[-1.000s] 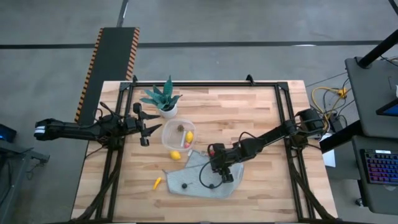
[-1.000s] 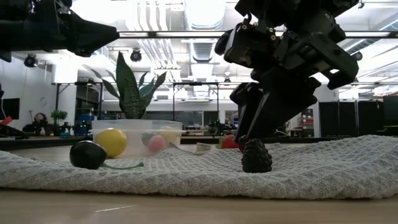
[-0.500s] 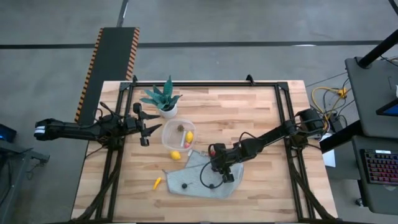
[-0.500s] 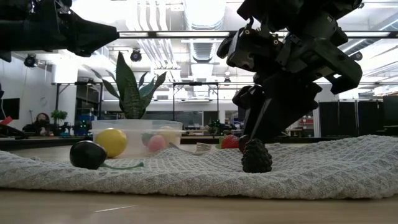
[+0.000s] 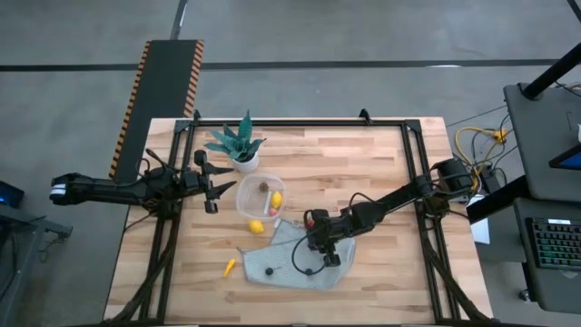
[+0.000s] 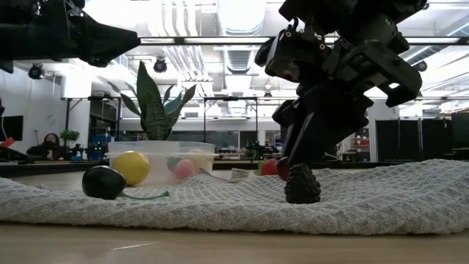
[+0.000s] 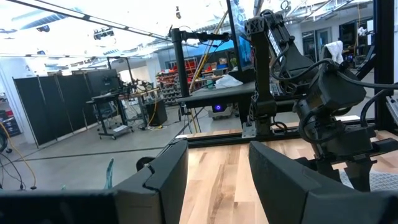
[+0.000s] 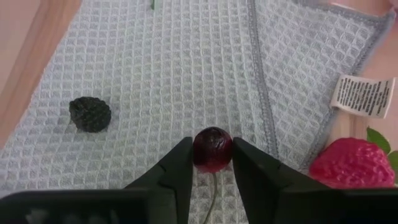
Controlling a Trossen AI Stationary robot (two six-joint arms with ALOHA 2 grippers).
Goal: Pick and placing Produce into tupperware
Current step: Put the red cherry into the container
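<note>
- Since a second ago the right gripper (image 8: 211,163) has barely shifted, staying low over the grey waffle-weave cloth (image 5: 290,263).
- Its jaws pinch a glossy dark red cherry (image 8: 212,149) on a thin stem.
- On the cloth nearby lies a bumpy blackberry (image 8: 90,114), and just off its edge a dimpled strawberry (image 8: 352,163).
- Farther off, the round clear tub (image 5: 260,198) holds a yellow lemon (image 5: 276,199) and smaller pieces; another lemon (image 5: 257,226) lies just outside it.
- The left gripper (image 7: 217,171) waits, jaws spread, beyond the tub.
</note>
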